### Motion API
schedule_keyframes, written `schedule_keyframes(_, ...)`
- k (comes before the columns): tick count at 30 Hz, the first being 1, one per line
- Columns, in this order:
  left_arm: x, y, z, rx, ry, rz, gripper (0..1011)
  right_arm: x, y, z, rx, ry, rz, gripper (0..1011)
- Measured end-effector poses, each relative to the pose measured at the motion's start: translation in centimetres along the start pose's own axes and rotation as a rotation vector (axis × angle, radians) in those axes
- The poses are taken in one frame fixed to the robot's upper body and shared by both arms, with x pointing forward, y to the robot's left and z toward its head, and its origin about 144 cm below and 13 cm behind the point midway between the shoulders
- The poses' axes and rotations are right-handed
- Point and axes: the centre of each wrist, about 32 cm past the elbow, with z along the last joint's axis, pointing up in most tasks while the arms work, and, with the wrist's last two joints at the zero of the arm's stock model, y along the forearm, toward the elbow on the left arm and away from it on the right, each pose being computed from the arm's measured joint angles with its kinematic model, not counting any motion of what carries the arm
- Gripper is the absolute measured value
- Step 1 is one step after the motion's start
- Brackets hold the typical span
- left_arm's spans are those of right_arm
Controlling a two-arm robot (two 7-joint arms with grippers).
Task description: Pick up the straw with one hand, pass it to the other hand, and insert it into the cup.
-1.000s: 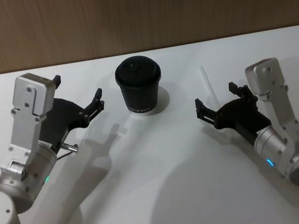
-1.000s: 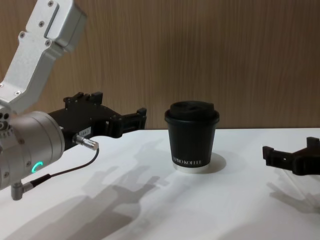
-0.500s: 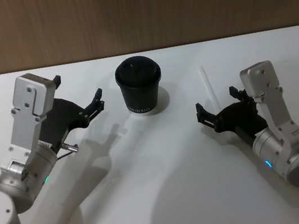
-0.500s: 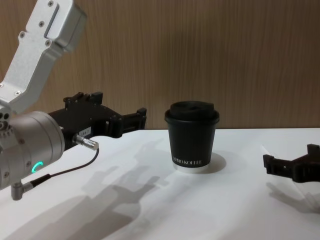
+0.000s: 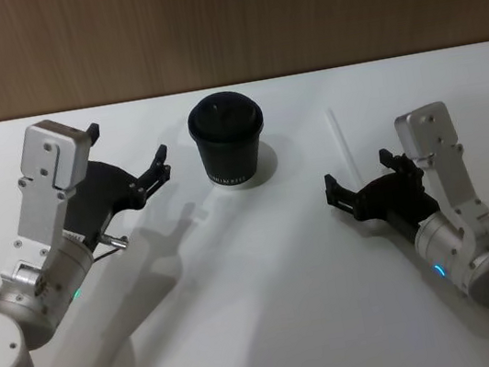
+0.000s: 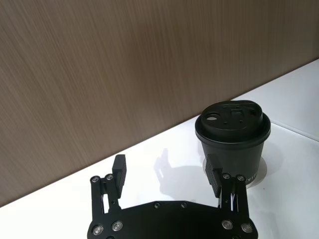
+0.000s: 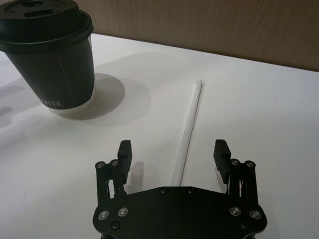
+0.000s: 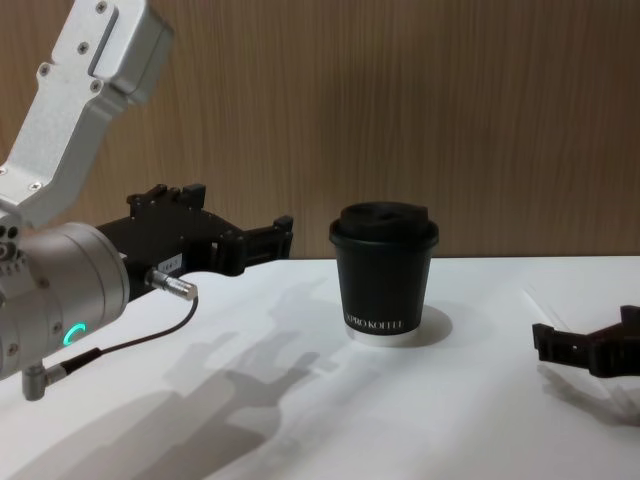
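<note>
Reaching forward low over the white table (image 5: 269,282), the right gripper (image 5: 360,176) points toward the back wall, its black fingers spread wide and holding nothing. The straw (image 5: 341,142) lies flat on the table to the right of the cup (image 5: 230,148), and its near end runs in between those parted fingers without touching them. The left gripper (image 5: 128,141) hovers raised just left of the cup, angled toward it, fingers likewise wide apart and empty. The cup stands upright with its lid on.
</note>
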Motion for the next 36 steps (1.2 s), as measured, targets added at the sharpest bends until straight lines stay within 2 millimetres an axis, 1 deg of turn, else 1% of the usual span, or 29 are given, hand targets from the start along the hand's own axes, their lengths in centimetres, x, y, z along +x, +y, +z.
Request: schedule_keyframes(36, 0.0, 0.0, 0.0, 0.0, 0.0, 0.0, 1000, 0.0, 0.58, -0.89, -0.042, 0.001, -0.011, 1001)
